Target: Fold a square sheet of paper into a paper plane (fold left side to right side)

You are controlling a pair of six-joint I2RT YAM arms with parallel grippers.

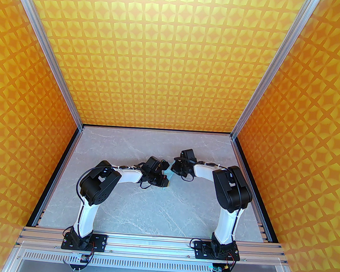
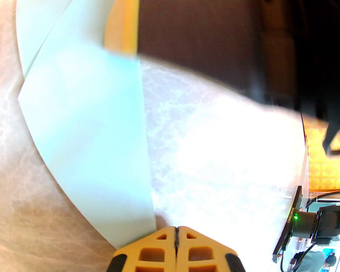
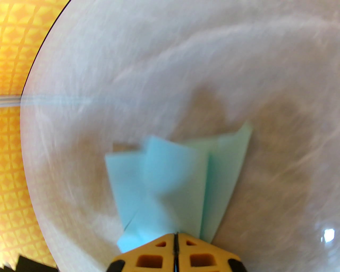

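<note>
The square sheet of paper is light blue and folded into a narrow fan of layered flaps with a pointed tip at the upper right. My right gripper is shut on its near end, and the flaps spread out from between the yellow fingers. In the left wrist view the paper runs as a long pale-blue strip up to a yellow finger of the right gripper. My left gripper is shut, its tips right beside the strip's near corner, with no paper showing in the seam. From above, both grippers meet over the paper at mid-table.
The grey marbled tabletop is walled by orange patterned panels on three sides. An aluminium rail carrying both arm bases runs along the near edge. The right arm's black wrist hangs close above the left gripper.
</note>
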